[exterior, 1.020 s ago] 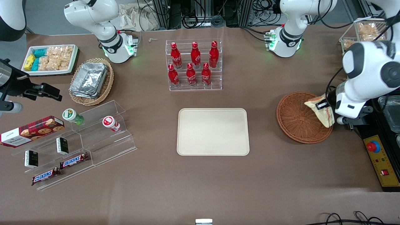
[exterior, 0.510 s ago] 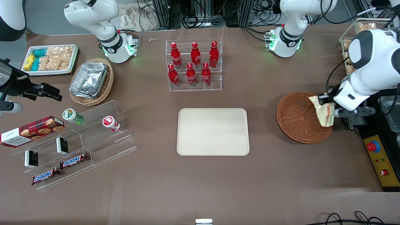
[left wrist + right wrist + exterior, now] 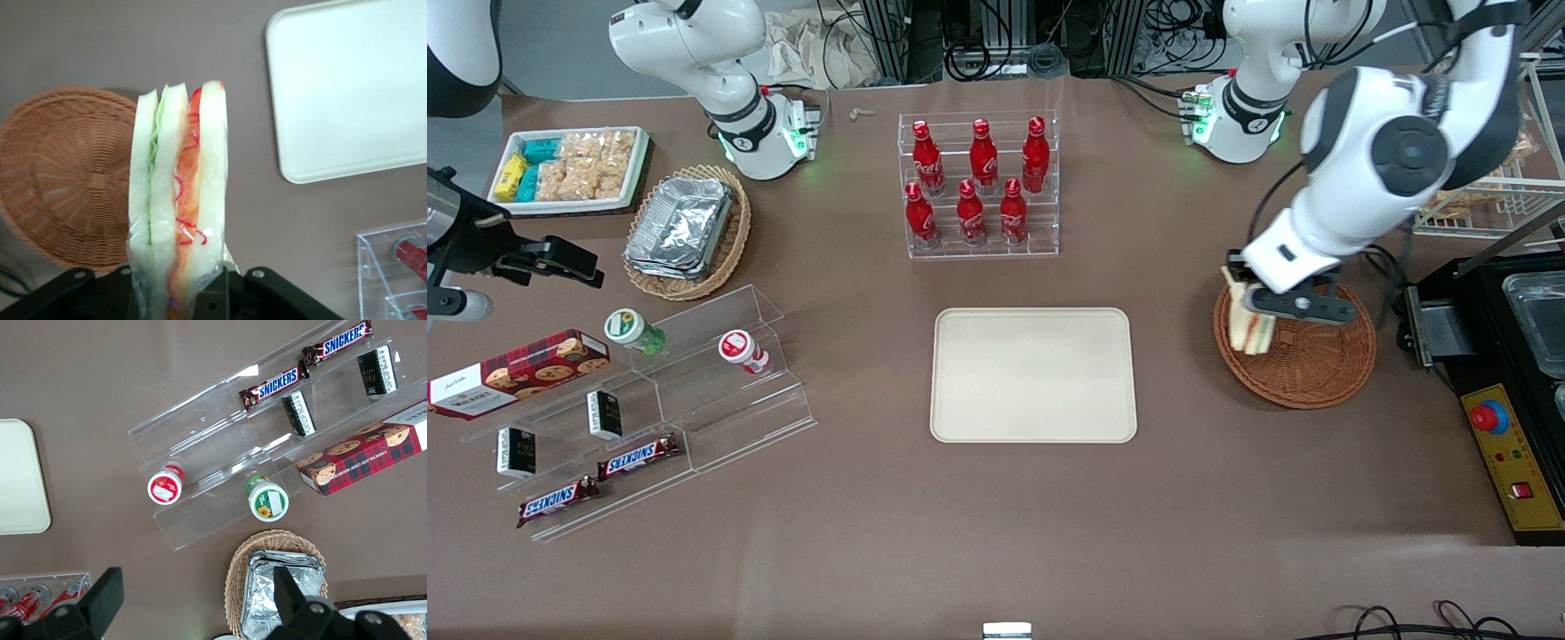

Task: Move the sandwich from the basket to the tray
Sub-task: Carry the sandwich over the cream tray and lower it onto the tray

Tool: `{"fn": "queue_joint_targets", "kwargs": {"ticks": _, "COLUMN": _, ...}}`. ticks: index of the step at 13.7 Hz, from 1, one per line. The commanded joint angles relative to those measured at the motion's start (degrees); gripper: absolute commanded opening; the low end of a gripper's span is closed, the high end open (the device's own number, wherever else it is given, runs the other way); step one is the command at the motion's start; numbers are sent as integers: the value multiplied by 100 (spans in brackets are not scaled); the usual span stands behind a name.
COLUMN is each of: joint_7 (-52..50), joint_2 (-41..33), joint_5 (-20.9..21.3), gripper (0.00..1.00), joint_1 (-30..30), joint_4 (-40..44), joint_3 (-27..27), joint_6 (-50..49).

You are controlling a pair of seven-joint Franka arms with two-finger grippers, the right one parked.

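Swinging in from the right edge of the front view, the gripper (image 3: 1249, 307) now hangs above the basket's (image 3: 1307, 373) rim nearest the tray (image 3: 1034, 374), where a second ago it sat at the opposite rim. Its fingers are clamped on the sandwich (image 3: 1247, 325), which dangles clear of the wicker; the wrist view shows the wedge (image 3: 179, 200) pinched at its lower end, layers upright. Transport looks to be the step in hand. Next, I judge, the arm must carry toward the frame's centre, across bare tablecloth, then lower and release over the cream tray.
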Motion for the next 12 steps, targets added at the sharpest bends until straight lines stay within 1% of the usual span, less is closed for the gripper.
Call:
{"fn": "queue_joint_targets", "kwargs": {"ticks": 1, "joint_7": -755, "joint_2": 644, "joint_5": 113, "gripper": 0, "joint_1": 17, "joint_4": 389, "joint_3": -634, "joint_6": 253}}
{"fn": "queue_joint_targets", "kwargs": {"ticks": 3, "joint_7": -1074, "joint_2": 1083, "joint_5": 437, "gripper": 0, "joint_1": -9, "joint_4": 556, "joint_3": -925, "joint_6": 343}}
{"fn": "queue_joint_targets", "kwargs": {"ticks": 5, "joint_7": -1302, "joint_2": 1593, "joint_5": 710, "gripper": 0, "joint_1": -289, "joint_4": 785, "joint_3": -1005, "joint_6": 360}}
{"fn": "queue_joint_targets", "kwargs": {"ticks": 7, "joint_7": -1444, "joint_2": 1989, "joint_5": 781, "gripper": 0, "joint_1": -370, "joint_4": 960, "joint_3": -1014, "joint_6": 387}}
{"fn": "queue_joint_targets", "kwargs": {"ticks": 9, "joint_7": -1453, "joint_2": 2603, "joint_5": 808, "gripper": 0, "joint_1": -457, "joint_4": 1311, "joint_3": -1005, "joint_6": 448}}
{"fn": "queue_joint_targets", "kwargs": {"ticks": 12, "joint_7": -1636, "joint_2": 3106, "joint_5": 1124, "gripper": 0, "joint_1": -466, "joint_4": 1409, "joint_3": -1005, "joint_6": 711}}
